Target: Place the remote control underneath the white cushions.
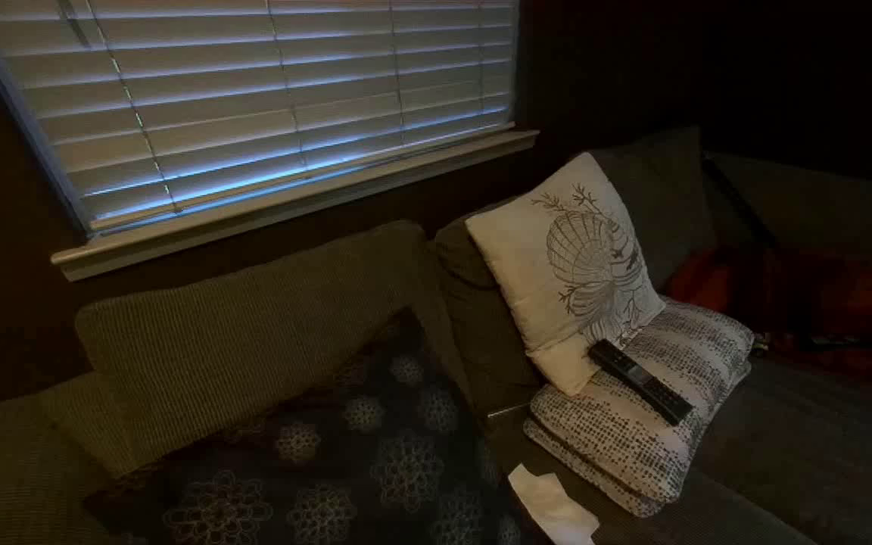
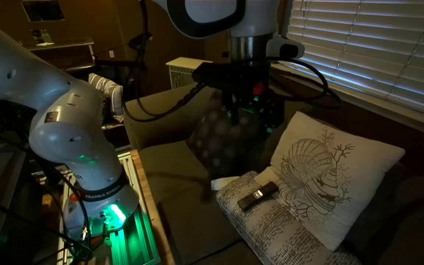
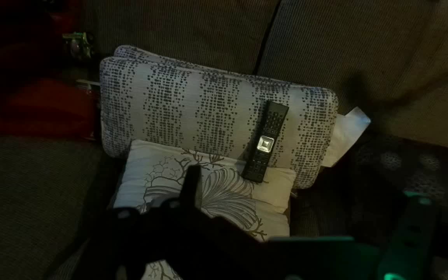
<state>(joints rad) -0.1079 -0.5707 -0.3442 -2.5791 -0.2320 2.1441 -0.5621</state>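
Observation:
The remote control point(image 1: 640, 381) point(image 2: 253, 197) point(image 3: 261, 155) is a slim black bar. It lies on the flat grey-speckled white cushion point(image 1: 602, 431) point(image 2: 271, 230) point(image 3: 173, 105), with one end over the lower edge of the shell-motif white cushion point(image 1: 527, 288) point(image 2: 366, 165) point(image 3: 224, 190). The shell cushion leans back against the sofa backrest. My gripper point(image 2: 252, 123) point(image 3: 305, 181) is open and empty, its two fingers wide apart. It hangs above the sofa in an exterior view, apart from the remote control and cushions. The gripper is out of view in the remaining exterior view.
A dark cushion with circular patterns point(image 1: 364, 469) point(image 2: 215, 147) point(image 3: 422, 179) leans on the sofa. A white paper piece point(image 1: 553, 506) point(image 2: 223, 183) point(image 3: 342, 136) lies beside the speckled cushion. Red fabric point(image 1: 822, 303) point(image 3: 45, 109) lies on the opposite side. Window blinds point(image 1: 269, 98) are behind the sofa.

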